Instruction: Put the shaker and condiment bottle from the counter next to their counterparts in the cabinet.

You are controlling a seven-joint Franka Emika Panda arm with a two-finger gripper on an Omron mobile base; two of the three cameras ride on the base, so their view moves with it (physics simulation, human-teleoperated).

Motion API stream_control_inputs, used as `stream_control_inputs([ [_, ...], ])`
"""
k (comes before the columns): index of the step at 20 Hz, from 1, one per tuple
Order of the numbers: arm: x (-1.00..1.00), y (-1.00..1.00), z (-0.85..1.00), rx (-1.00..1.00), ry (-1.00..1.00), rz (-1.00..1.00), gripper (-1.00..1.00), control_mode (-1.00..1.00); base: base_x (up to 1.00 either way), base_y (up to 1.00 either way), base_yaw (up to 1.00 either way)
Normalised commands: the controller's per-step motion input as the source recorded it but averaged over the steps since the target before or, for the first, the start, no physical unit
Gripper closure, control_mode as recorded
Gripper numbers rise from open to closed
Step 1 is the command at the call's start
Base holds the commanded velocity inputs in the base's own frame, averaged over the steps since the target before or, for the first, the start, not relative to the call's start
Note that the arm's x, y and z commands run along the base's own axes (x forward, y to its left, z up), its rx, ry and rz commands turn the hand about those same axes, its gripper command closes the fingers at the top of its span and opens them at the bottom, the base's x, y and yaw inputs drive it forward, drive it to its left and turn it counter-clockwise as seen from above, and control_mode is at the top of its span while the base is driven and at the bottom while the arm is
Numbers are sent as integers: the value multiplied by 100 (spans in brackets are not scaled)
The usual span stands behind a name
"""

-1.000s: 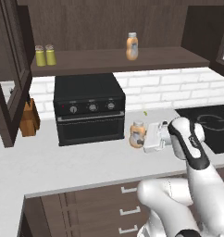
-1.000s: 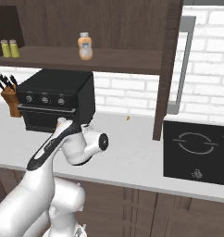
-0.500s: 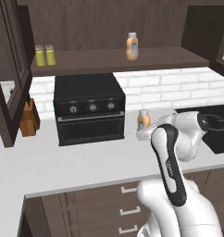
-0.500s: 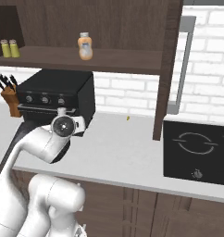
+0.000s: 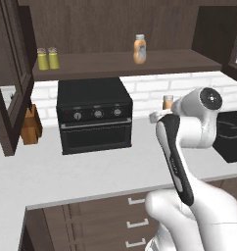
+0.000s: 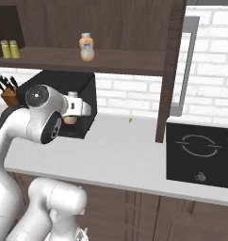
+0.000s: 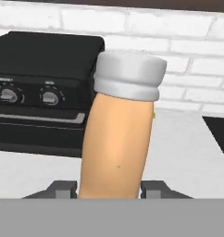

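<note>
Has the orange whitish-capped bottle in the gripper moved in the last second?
Yes. The orange whitish-capped bottle, shut in the gripper, has risen against the black toaster oven, from near its foot towards its top.

No readable text, brand, number or sign anywhere. Black toaster oven (image 7: pixel 44 88) – faint pale marks above knobs (image 7: pixel 50 97) in hand view, too blurred to read. Condiment bottle (image 7: pixel 121 134) held close to camera – plain orange side showing, no lettering. Bottle on cabinet shelf (image 5: pixel 139 49) – pale label patch, too small to read. Cooktop (image 6: pixel 199 147) – white ring markings only, no characters legible.
</note>
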Motion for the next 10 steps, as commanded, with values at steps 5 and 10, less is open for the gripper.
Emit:
stream_control_inputs([
  [5, -9, -13, 100, 0, 0, -25, 100, -100, 0, 0, 0],
  [10, -1, -7, 93, 0, -2, -24, 100, -100, 0, 0, 0],
])
